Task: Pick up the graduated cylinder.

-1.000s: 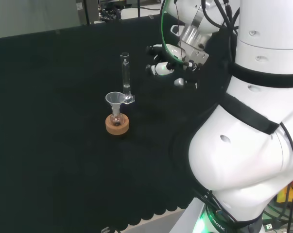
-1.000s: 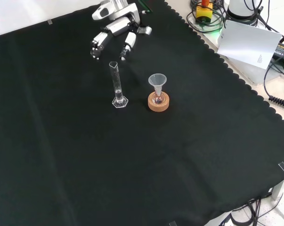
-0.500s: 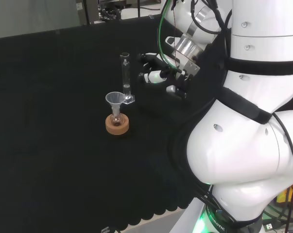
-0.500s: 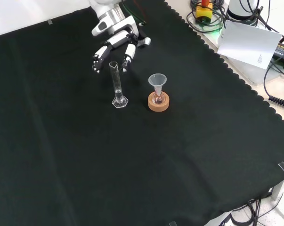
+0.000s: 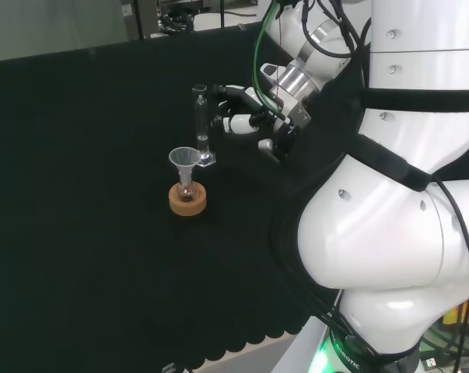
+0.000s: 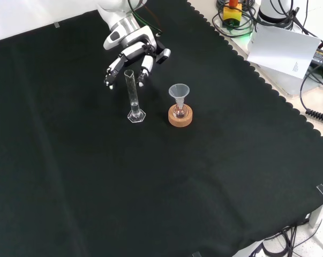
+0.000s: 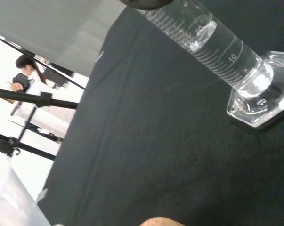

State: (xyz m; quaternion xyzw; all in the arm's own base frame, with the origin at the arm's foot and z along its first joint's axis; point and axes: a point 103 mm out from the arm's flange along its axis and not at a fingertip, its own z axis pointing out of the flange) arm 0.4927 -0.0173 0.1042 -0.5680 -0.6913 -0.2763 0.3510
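A: Where is the graduated cylinder (image 6: 132,96)?

B: Upright on the counter (image 6: 70,176), just beside the cork stand (image 6: 180,117) that carries a small flask with a funnel (image 6: 178,92).

A: And the hand (image 6: 130,55)?

B: Fingers spread either side of the cylinder's top, holding nothing.

A: What's the risk?

B: It looks tall on a narrow base. One finger landing first could tip it onto the funnel.

surface: black cloth (image 6: 150,187) | edge: scalloped | beyond: cables (image 6: 316,107), white paper sheet (image 6: 282,48)
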